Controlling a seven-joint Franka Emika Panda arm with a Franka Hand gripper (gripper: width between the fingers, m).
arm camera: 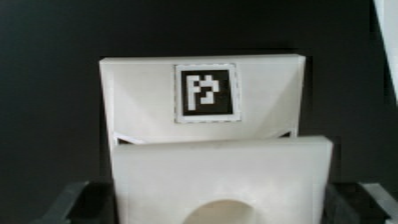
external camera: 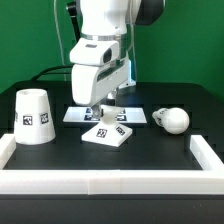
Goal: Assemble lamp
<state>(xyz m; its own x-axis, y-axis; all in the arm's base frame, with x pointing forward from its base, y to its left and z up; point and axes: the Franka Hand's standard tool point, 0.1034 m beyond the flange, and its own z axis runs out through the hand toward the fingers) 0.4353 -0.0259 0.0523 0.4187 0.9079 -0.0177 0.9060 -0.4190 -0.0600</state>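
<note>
Bright, even light from above nearly bleaches the white base (external camera: 107,132) just below the end effector (external camera: 104,106) against the dark, glare-free worktop (external camera: 150,150), and both views are coarse and soft, the wrist view blurring most nearest its lens.

The arm (external camera: 105,35) wears smooth, glossy white shells with rounded corners, split by thin grey seams. Near its top sits a black, rounded joint section (external camera: 150,10). A thin pale cable (external camera: 66,40) runs along the side facing the bench (external camera: 150,150) edge at the exterior view's right. The gripper (external camera: 104,106) has a blocky white body and short dark fingers (arm camera: 68,205), which are blurred in the wrist view.
</note>
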